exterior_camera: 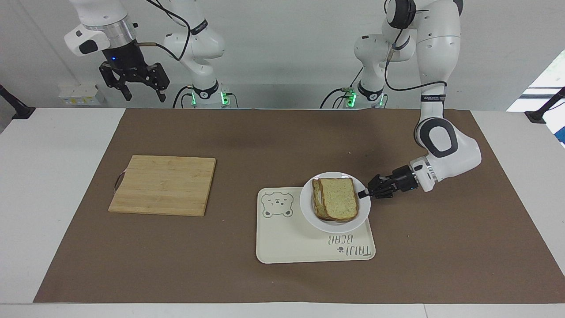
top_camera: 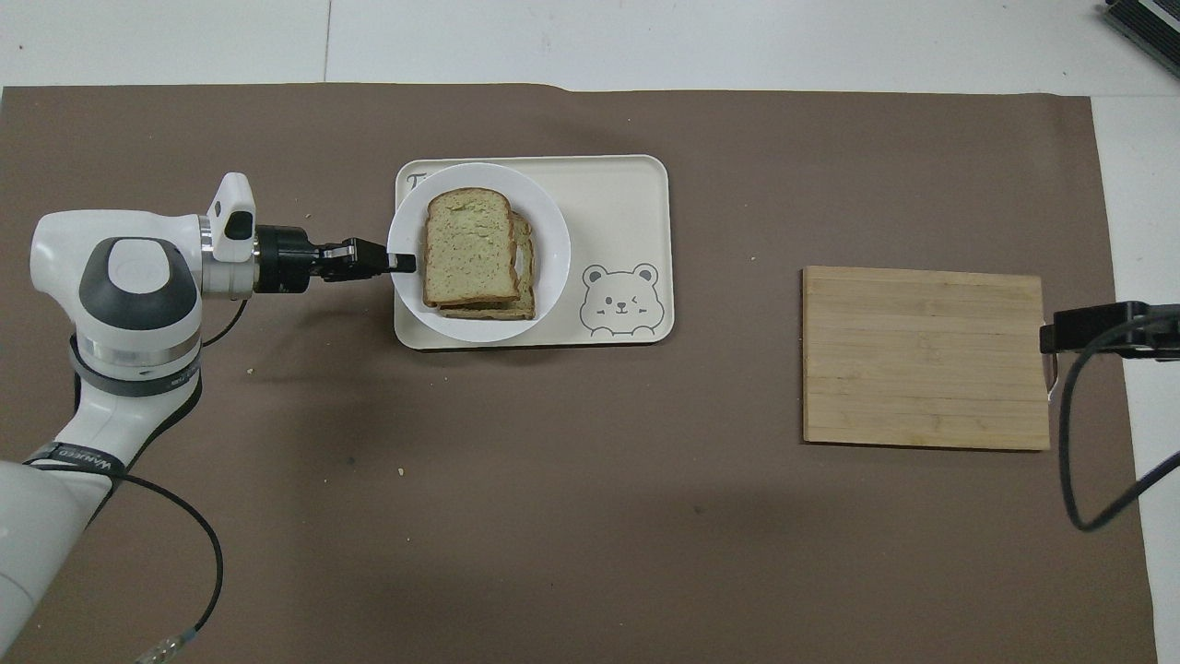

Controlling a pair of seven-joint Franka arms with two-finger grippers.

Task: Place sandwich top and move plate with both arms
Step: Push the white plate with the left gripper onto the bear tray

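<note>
The round white plate (exterior_camera: pixel 309 207) (top_camera: pixel 553 249) is over the cream bear tray (exterior_camera: pixel 287 247) (top_camera: pixel 627 203), at the tray's end toward the left arm. On the plate the sandwich top (exterior_camera: pixel 337 199) (top_camera: pixel 466 244), a speckled slice with a brown crust, lies on a lower slice. My left gripper (exterior_camera: pixel 363 193) (top_camera: pixel 402 263) is shut on the plate's rim, reaching in level from the left arm's end. My right gripper (exterior_camera: pixel 143 93) hangs open high above the table's right side at the right arm's end; the right arm waits.
A bamboo cutting board (exterior_camera: pixel 163 184) (top_camera: pixel 925 356) lies on the brown mat toward the right arm's end. The tray's bear drawing (exterior_camera: pixel 277 205) (top_camera: pixel 620 298) shows beside the plate. A black cable and mount (top_camera: pixel 1102 332) hang by the board's edge.
</note>
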